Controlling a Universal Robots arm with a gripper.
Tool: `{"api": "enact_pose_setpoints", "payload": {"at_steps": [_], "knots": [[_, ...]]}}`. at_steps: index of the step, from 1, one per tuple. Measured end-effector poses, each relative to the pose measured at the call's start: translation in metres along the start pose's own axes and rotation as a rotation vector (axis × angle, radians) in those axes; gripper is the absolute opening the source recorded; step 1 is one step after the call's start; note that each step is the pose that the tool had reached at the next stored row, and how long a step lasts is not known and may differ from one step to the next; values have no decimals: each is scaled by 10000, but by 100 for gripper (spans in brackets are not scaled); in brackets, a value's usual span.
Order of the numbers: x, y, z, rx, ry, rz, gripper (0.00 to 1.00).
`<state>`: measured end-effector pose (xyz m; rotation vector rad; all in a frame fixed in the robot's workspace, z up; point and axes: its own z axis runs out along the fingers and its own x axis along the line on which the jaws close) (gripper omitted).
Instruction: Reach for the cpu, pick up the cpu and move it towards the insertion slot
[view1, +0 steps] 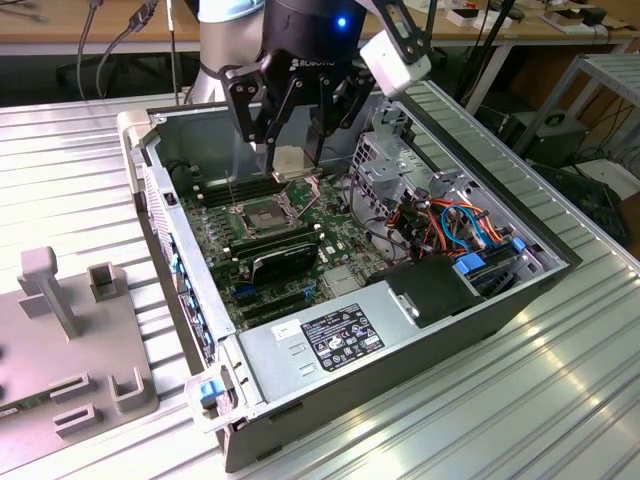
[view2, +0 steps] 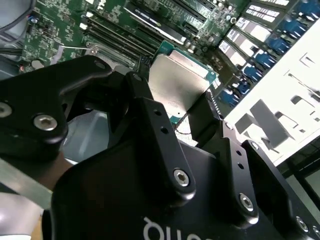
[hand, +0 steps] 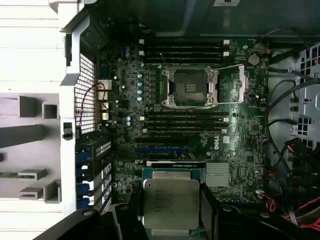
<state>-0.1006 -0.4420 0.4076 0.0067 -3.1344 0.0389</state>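
Above the motherboard (view1: 290, 240), pincer (view1: 295, 155) grips the cpu (hand: 171, 202) between its fingers.

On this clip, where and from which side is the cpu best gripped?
By two opposite thin edges, coming from above its flat face. The cpu is a thin square plate with a broad silvery top, and the gripper already clamps it that way, fingers on opposite edges, carried above the motherboard, short of the insertion slot.

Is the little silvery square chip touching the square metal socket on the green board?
Apart. In the exterior view the chip hangs between the gripper fingers, above the socket.
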Motion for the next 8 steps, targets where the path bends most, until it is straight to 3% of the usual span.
{"api": "enact_pose_setpoints", "payload": {"at_steps": [8], "knots": [[-23, 2, 0, 0, 1, 22, 55]]}}
